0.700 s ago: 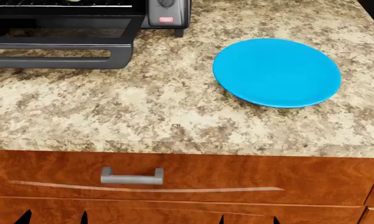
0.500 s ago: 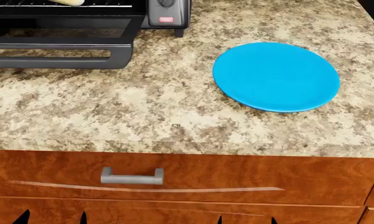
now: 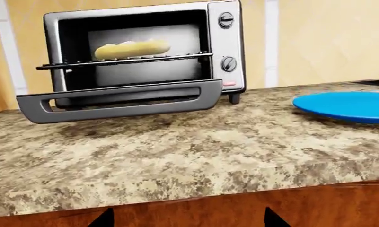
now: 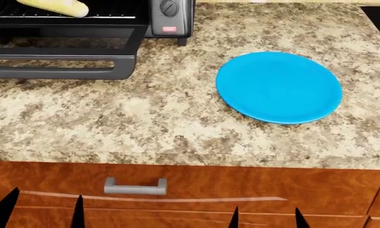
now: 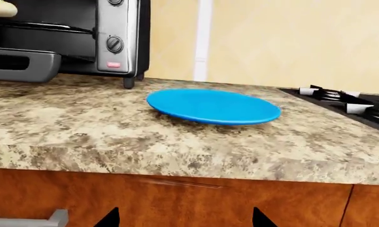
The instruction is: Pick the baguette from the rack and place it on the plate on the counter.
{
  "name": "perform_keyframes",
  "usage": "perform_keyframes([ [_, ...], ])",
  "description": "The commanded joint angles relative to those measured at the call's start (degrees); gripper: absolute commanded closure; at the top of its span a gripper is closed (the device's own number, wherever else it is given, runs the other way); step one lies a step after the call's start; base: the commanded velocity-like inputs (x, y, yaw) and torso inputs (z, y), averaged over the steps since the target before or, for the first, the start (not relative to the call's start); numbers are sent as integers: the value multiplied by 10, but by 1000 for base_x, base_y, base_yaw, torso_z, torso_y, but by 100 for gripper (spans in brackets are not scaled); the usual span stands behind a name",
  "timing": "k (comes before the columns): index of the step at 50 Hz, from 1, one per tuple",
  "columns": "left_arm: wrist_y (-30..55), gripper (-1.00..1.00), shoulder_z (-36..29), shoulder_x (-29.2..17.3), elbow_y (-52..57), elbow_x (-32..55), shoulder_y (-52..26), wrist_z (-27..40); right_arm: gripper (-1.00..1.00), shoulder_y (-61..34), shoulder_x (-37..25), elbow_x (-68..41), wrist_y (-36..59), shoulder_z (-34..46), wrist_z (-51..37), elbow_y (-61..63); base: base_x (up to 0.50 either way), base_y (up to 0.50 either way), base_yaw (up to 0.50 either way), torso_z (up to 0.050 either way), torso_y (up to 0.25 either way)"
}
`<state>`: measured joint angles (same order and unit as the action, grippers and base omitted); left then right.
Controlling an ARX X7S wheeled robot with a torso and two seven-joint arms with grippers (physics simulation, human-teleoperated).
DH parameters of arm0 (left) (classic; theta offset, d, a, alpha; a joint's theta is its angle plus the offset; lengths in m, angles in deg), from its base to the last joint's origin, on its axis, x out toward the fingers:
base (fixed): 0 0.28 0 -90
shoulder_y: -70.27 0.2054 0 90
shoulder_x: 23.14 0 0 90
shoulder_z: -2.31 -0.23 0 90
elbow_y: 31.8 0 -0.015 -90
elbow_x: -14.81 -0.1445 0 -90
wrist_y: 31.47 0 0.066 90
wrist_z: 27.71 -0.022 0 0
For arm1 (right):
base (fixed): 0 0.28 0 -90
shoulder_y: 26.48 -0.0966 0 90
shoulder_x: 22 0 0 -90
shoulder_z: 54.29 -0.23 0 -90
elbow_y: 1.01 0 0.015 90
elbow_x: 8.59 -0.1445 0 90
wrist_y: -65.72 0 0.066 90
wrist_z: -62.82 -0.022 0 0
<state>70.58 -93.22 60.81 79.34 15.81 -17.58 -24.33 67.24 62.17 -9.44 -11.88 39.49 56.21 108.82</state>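
Observation:
The pale yellow baguette (image 3: 132,48) lies on the black wire rack (image 3: 126,61) inside the open toaster oven; in the head view its end (image 4: 53,6) shows at the top left, on the rack (image 4: 107,10). The blue plate (image 4: 278,87) sits on the granite counter (image 4: 145,114), also in the left wrist view (image 3: 347,106) and right wrist view (image 5: 213,106). My left gripper (image 4: 43,213) and right gripper (image 4: 265,219) are both open and empty, low in front of the wooden drawers, well short of the oven and plate. Only their dark fingertips show.
The oven's door (image 4: 63,59) hangs open flat over the counter at the left. Its control panel with knobs (image 4: 169,14) stands beside the opening. A grey drawer handle (image 4: 134,186) is below the counter edge. A stove burner (image 5: 350,104) lies to the right of the plate.
The head view has tilted up: the counter, plate and oven sit lower in the picture and more of the baguette shows. The fingertips reach higher in the picture.

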Motion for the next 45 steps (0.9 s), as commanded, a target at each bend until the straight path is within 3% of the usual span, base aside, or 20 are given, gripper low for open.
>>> perform_keyframes([
  [1, 81, -100, -10, -17, 116, 3, 5, 4, -100, 18, -19, -3, 66, -3, -13, 112, 0, 0, 0, 40, 137],
  [17, 193, -100, -9, -44, 211, -2, -35, 6, -100, -27, -53, 20, 238, 4, -20, 234, 0, 0, 0, 40, 136],
  [24, 206, -100, -11, -49, 219, -2, -43, 9, -100, -30, -66, 39, 244, 15, -31, 255, 0, 0, 0, 40, 137],
  [41, 230, -100, -17, -57, 232, 0, -53, 15, -100, -47, -81, 45, 298, 10, -33, 324, 0, 388, 0, 40, 136],
  [45, 240, -100, -18, -58, 243, 1, -58, 16, -100, -84, -95, 76, 386, 35, -34, 384, 212, 0, 0, 40, 135],
])
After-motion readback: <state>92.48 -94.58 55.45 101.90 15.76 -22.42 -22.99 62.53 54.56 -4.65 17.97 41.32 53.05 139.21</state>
